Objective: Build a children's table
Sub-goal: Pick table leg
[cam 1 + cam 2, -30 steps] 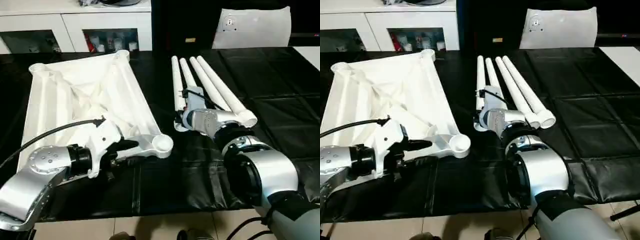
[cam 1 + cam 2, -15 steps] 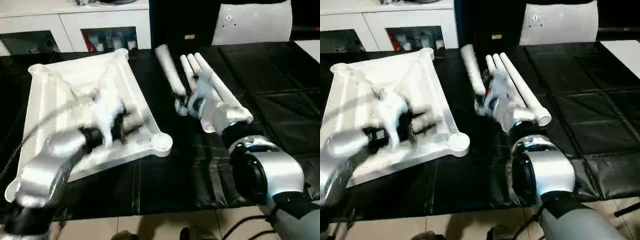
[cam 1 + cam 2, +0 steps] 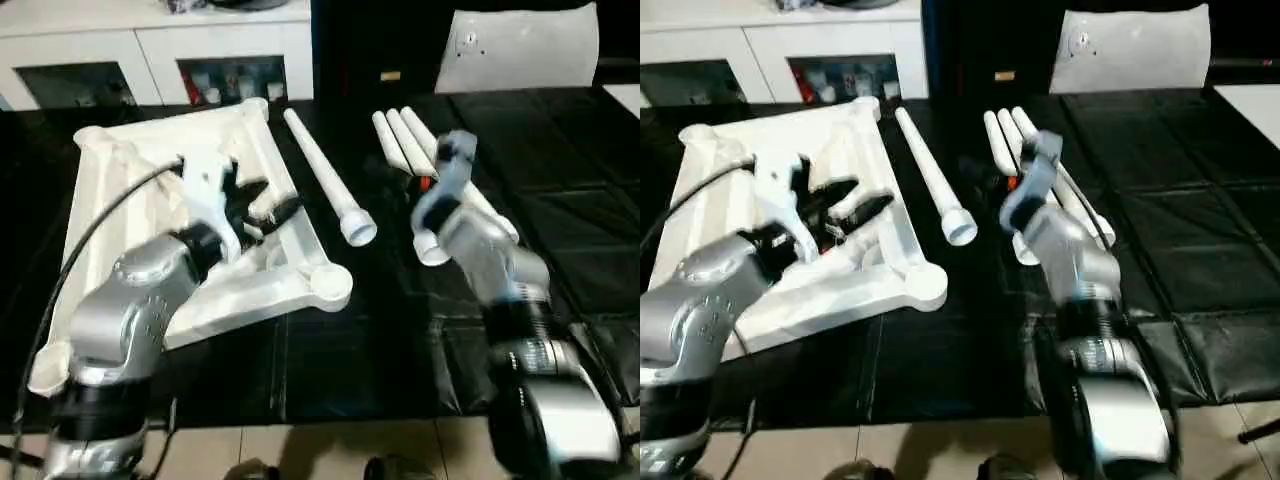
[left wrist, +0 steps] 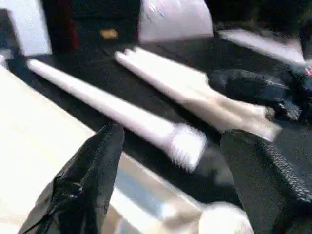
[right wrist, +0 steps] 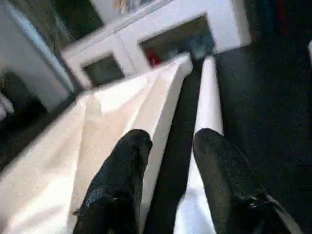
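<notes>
Altogether, four white legs (image 3: 325,175) beside one table top (image 3: 130,190)

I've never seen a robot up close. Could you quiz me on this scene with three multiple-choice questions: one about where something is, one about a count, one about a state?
1. Where does the lone leg lie?
A) on the white cabinet
B) on the black table, between the table top and the bundle of legs
C) gripped in a claw

2. How many white legs are there in all?
A) two
B) three
C) four

3. How does the table top lie?
A) ribbed underside up
B) smooth side up
C) standing on its edge

Answers:
1 B: the lone leg lies flat by itself, with the table top on one side and the bundle of legs on the other.
2 C: there is one lone leg and three in the bundle.
3 A: the ribs and the open corner sockets face upward.
</notes>
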